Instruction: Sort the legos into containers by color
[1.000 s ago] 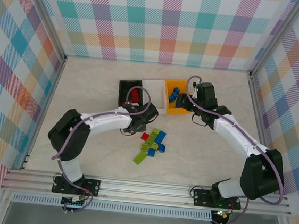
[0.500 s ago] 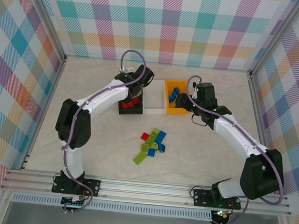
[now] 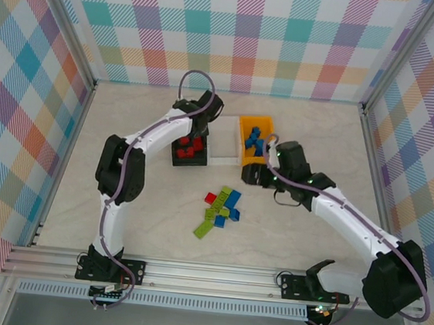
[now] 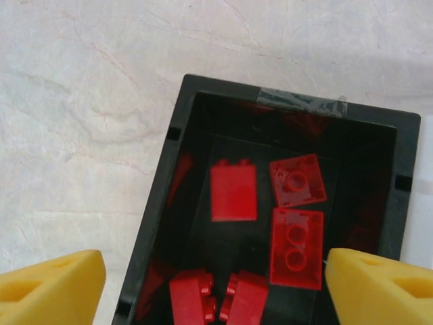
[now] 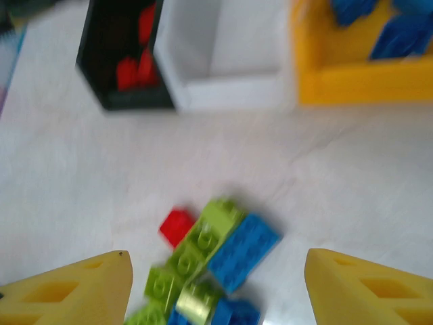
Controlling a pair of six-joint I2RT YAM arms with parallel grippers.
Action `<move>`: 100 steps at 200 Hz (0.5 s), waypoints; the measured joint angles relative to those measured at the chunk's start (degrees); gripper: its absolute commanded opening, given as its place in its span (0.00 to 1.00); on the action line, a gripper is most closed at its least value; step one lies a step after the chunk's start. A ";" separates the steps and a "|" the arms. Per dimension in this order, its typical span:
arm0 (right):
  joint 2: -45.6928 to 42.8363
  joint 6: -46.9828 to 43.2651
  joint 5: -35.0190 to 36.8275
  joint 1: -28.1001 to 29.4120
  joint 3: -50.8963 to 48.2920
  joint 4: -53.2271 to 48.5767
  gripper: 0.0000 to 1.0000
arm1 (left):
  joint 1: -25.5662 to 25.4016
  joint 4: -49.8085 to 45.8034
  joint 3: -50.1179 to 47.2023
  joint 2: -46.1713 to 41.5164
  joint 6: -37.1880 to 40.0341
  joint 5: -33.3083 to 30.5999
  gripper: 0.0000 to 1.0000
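My left gripper [image 4: 216, 290] hangs open over the black container [image 4: 157, 203], with nothing between its yellow fingers [image 4: 57, 288]. Several red legos [image 4: 233, 191] lie inside that bin. From above, the left gripper [image 3: 196, 132] is over the black container [image 3: 175, 160]. My right gripper [image 3: 256, 173] is open just in front of the orange-yellow container [image 3: 245, 134], which holds blue legos [image 3: 256, 142]. Its view looks down on the loose pile: a red brick [image 5: 177, 225], lime green bricks [image 5: 203, 244] and blue bricks [image 5: 243, 250]. The pile [image 3: 220, 209] lies mid-table.
The white container [image 3: 220, 153] stands between the black and the orange-yellow one; in the right wrist view the white container [image 5: 223, 95] looks bare inside. Checkered walls and metal posts close in the table. Bare tabletop [image 3: 120, 199] lies left of the pile.
The left gripper went from beside the pile up over the black container and opened. The right gripper drew back from the orange-yellow container toward the pile.
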 measured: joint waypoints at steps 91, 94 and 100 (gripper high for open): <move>8.94 0.61 0.70 12.70 -7.43 -1.44 0.61 | -13.84 8.79 -28.13 -35.30 -1.51 5.11 1.00; 9.38 0.61 0.92 12.79 -7.45 -1.40 0.61 | -13.94 8.87 -29.07 -35.80 -1.64 5.27 1.00; 10.16 0.63 1.29 12.98 -7.48 -1.20 0.61 | -13.97 9.11 -31.26 -36.72 -2.05 5.60 1.00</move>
